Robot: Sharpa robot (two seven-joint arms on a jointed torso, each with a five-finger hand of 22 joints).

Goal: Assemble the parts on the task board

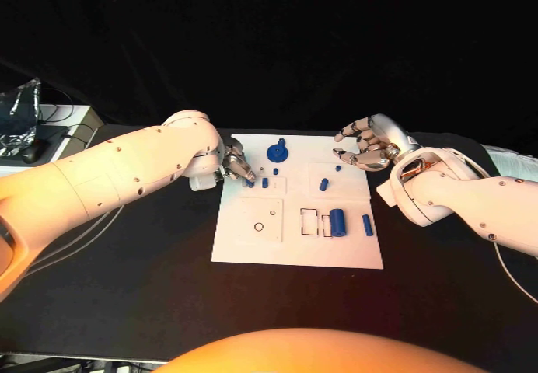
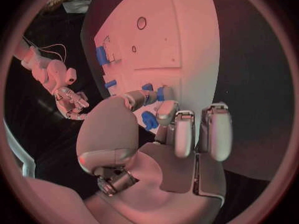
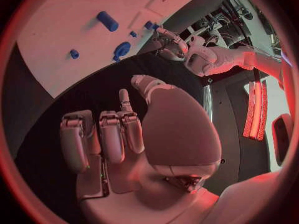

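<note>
The white task board (image 1: 253, 245) lies mid-table. On it are a round blue part (image 1: 279, 150) at the far edge, short blue pegs (image 1: 324, 184), and a blue cylinder (image 1: 337, 223) beside a slim blue pin (image 1: 367, 224) near a rectangular slot. My left hand (image 1: 238, 165) reaches down onto the board's far left corner. In the left wrist view its thumb and a fingertip (image 2: 167, 109) pinch a small blue peg (image 2: 161, 93). My right hand (image 1: 368, 144) hovers off the board's far right corner with its fingers apart and nothing in them.
A foil bag (image 1: 22, 109) and a pale box with cables (image 1: 70, 123) stand at the table's far left. A white cloth (image 1: 514, 159) lies at the far right. Bare black table (image 1: 134, 295) surrounds the board in front and at both sides.
</note>
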